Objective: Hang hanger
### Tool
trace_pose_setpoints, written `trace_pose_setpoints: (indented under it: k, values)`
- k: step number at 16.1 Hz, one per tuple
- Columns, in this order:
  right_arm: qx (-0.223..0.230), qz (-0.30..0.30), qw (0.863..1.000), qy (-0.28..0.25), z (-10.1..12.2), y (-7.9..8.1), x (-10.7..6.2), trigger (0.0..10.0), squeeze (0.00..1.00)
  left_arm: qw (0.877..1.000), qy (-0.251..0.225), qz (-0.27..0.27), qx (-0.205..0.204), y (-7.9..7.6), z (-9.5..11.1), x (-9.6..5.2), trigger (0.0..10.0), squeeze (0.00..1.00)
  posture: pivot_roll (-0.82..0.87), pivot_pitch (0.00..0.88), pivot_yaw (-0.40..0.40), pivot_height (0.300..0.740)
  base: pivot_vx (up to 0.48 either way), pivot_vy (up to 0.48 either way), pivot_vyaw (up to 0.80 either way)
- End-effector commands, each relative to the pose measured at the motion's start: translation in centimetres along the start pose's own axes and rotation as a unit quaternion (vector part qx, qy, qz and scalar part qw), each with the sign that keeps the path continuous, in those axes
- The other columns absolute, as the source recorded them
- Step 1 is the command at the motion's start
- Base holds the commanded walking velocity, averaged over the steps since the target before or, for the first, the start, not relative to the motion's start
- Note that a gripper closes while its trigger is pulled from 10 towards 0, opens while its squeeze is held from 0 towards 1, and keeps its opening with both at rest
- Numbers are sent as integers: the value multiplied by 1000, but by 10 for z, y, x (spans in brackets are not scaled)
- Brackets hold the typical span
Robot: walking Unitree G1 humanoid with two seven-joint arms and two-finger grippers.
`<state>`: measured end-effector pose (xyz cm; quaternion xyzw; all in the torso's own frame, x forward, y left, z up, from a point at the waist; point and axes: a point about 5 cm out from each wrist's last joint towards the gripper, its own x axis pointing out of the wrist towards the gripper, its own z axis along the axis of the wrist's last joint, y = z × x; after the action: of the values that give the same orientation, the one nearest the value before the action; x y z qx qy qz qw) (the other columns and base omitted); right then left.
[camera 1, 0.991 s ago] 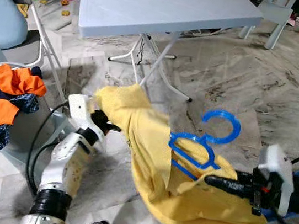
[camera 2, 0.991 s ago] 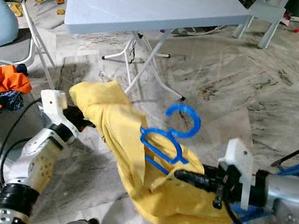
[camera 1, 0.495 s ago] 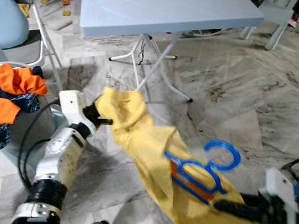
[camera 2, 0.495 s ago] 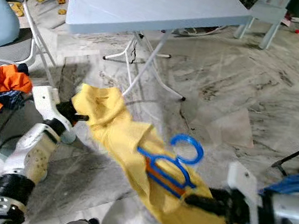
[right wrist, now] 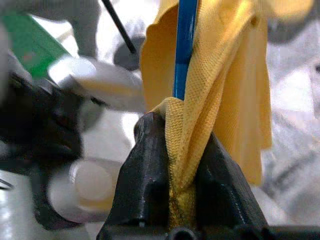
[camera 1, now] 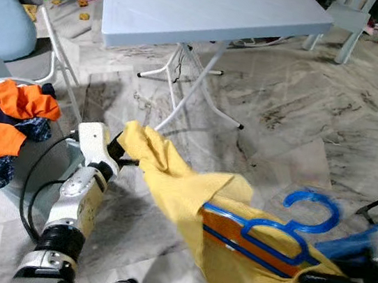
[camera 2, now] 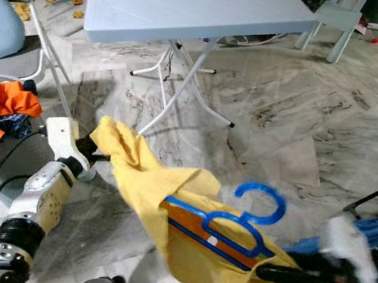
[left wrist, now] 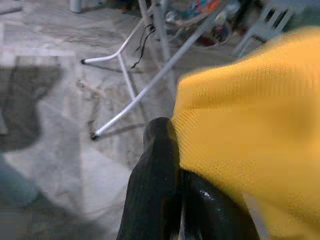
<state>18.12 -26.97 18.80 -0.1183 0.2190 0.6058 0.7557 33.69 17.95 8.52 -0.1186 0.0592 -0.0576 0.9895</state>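
Both grippers' fingers (right wrist: pixel 150 170) clamp the yellow garment (camera 1: pixel 182 190) carrying the blue hanger (camera 1: pixel 266 240).

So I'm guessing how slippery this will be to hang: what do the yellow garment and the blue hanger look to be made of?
The yellow garment looks like a knitted synthetic mesh, matte; the right wrist view shows a fine pitted weave, bunched between the right gripper fingers. The blue hanger looks like moulded plastic, smooth and slightly glossy, uniform in colour. The left gripper pinches the other end of the cloth.
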Motion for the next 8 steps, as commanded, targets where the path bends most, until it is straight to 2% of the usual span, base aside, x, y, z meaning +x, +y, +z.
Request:
trace_pose_setpoints:
  k: [1,3,4,6,8]
  values:
    - [-13,28,999,-8,19,5,-14,10000,0,995,-15,92,31,38,9,-10,0,0,-134,189,15,740,0,0,0]
    - [-46,27,997,-64,52,0,-18,10000,0,996,15,69,47,29,-5,-11,0,0,-143,192,15,740,0,0,0]
    - [-54,22,995,-84,60,-2,-19,10000,0,996,29,61,56,26,-10,-11,0,0,-144,192,15,740,0,0,0]
    - [-85,-26,980,-176,90,-17,-23,10000,0,995,69,25,70,13,-29,-14,0,0,-142,191,13,740,0,0,0]
    - [-99,-61,964,-239,108,-26,-24,10000,0,988,122,-9,92,5,-49,-19,0,0,-137,189,12,740,0,0,0]
